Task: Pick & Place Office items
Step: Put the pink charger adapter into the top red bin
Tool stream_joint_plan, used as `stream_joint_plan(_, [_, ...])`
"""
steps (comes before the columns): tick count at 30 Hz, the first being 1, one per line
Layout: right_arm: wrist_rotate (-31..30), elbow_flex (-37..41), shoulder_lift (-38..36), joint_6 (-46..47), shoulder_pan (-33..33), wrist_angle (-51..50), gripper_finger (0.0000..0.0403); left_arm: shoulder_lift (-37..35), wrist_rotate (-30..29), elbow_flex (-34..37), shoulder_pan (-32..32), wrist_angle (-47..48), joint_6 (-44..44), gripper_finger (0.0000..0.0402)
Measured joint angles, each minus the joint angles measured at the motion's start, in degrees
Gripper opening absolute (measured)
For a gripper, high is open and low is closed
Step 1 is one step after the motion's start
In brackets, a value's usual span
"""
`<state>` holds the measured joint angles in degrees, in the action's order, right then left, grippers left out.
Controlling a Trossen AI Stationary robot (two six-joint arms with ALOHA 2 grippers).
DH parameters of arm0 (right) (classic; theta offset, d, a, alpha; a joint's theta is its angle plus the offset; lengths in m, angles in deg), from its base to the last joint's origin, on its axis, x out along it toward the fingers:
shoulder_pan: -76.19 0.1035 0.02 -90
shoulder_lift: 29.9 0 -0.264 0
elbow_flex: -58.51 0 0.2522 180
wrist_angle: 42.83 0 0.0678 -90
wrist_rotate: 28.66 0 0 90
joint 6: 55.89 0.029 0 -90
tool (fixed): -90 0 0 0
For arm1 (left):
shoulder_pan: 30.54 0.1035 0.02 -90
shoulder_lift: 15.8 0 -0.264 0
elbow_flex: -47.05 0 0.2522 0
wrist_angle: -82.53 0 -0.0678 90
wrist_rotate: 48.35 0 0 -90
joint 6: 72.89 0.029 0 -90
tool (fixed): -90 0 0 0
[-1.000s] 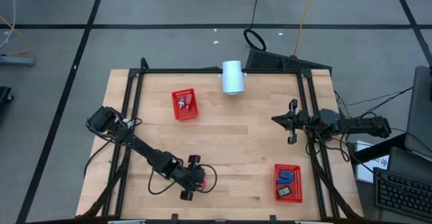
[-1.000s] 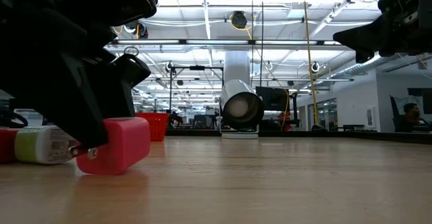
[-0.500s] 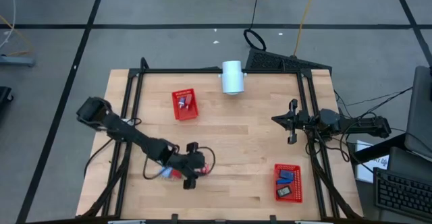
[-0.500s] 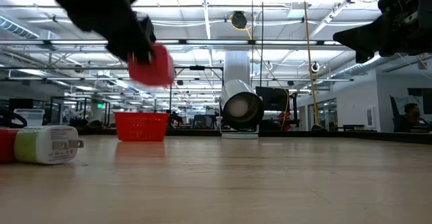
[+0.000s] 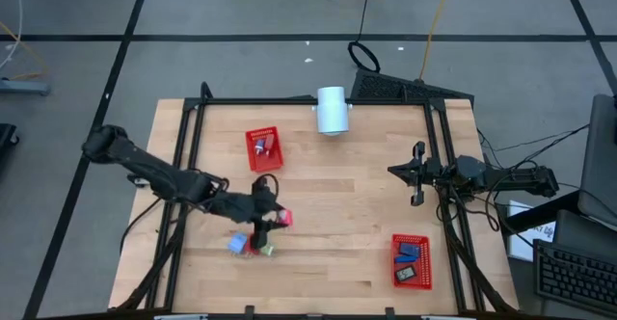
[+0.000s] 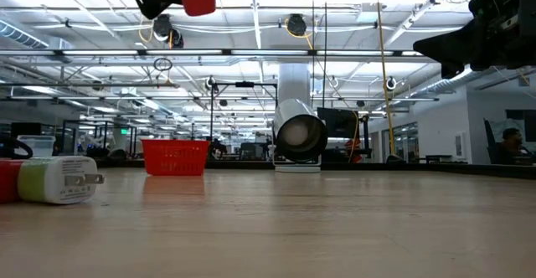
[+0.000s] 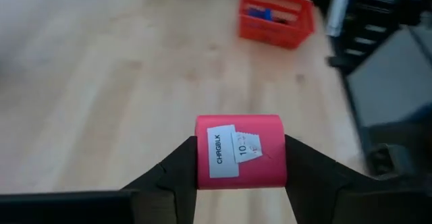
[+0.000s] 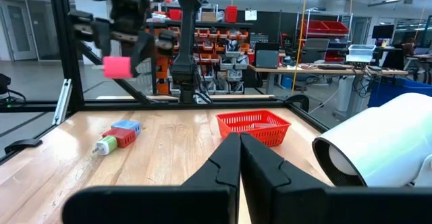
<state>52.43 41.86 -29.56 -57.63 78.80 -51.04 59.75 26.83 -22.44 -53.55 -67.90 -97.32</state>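
Left wrist view: the left gripper point(image 7: 239, 158) pinches a red block point(image 7: 239, 150) bearing a white label, held clear above the wooden table point(image 7: 101, 69). In the high view, a light blue piece point(image 5: 236, 245) and a red piece point(image 5: 253, 247) lie just beside each other below it. Farther off, the right gripper point(image 5: 416, 173) waits, fingers pressed together, near the table's right edge, with a red basket point(image 5: 410, 260) nearby.

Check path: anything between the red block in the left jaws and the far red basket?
Nothing visible. The left gripper holds the red block lifted above the table; bare wood lies between it and the far red basket. Leftover items sit on its other side.
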Motion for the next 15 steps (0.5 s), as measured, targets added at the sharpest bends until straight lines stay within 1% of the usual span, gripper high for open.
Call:
stream_joint_plan(5, [0.0, 0.0, 0.0, 0.0, 0.0, 0.0, 0.0000, -2.5, -5.2, 0.0, 1.4, 7.1, -0.1, 0.0172])
stream_joint_plan(8, [0.0, 0.0, 0.0, 0.0, 0.0, 0.0, 0.0000, -2.7, -7.7, 0.0, 2.6, 10.5, -0.3, 0.0176])
stream_joint_plan(12, [0.0, 0.0, 0.0, 0.0, 0.0, 0.0, 0.0000, -2.6, -8.9, 0.0, 5.1, 14.9, -0.3, 0.0190])
stream_joint_plan(15, [0.0, 0.0, 0.0, 0.0, 0.0, 0.0, 0.0000, -2.6, -9.2, 0.7, 7.7, 17.2, 0.2, 0.0181])
